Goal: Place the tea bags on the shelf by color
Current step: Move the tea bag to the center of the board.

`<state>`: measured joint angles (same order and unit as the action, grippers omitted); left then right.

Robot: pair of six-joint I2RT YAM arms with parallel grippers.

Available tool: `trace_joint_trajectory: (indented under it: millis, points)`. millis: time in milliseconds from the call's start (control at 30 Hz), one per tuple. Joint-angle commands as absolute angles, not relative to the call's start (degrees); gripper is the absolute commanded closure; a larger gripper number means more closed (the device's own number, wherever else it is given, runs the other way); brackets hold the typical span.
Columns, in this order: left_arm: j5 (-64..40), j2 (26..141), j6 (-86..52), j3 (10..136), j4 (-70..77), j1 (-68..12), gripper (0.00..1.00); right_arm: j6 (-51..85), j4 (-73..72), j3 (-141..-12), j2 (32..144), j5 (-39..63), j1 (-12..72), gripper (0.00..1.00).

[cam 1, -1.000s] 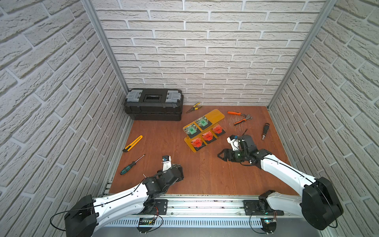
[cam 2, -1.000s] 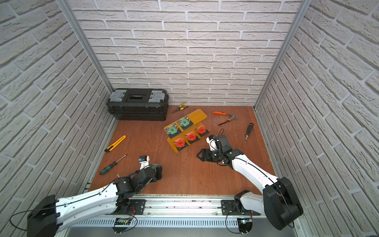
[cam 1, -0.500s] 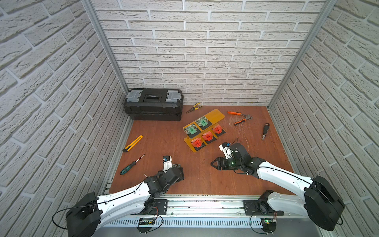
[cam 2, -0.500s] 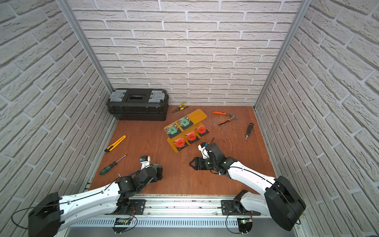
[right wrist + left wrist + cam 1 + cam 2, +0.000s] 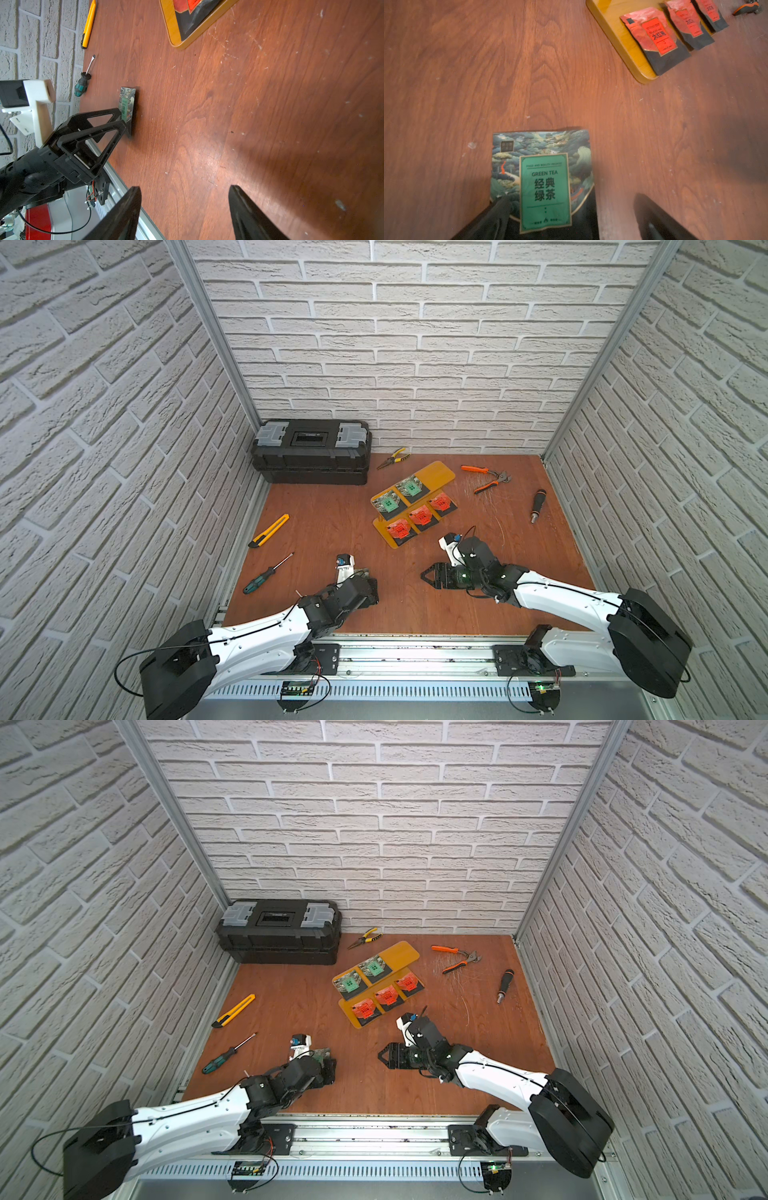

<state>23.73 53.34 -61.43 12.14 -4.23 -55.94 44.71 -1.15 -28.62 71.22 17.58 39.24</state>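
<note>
The amber shelf stands at the back middle of the table. Two green tea bags lie on its upper plate and three red ones on its lower plate. Another green tea bag lies flat on the wood near the front left. My left gripper stands open over it, one finger across the bag's near corner and the other off to the side on bare wood. My right gripper is open and empty, low over the table in front of the shelf, pointing towards the left arm.
A black toolbox sits at the back left. A yellow utility knife and a green-handled screwdriver lie near the left wall. Yellow pliers, orange pliers and a black driver handle lie around the shelf.
My right gripper has drawn back from beside the shelf towards the front and left, and its jaws have narrowed slightly. The left arm has barely moved.
</note>
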Motion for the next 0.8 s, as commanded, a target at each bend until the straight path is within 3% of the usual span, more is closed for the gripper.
trace_joint_trajectory:
  millis: [0, 767]
  points:
    - [21.3, 55.3, -61.0, 12.3, -1.2, -56.3, 0.02, 46.2, -5.4, -28.2, 72.5, 17.3, 39.7, 0.29]
    - [18.2, 73.0, -61.3, 20.0, 13.3, -62.7, 0.02, 50.3, -10.2, -24.7, 74.0, 15.6, 40.1, 0.38]
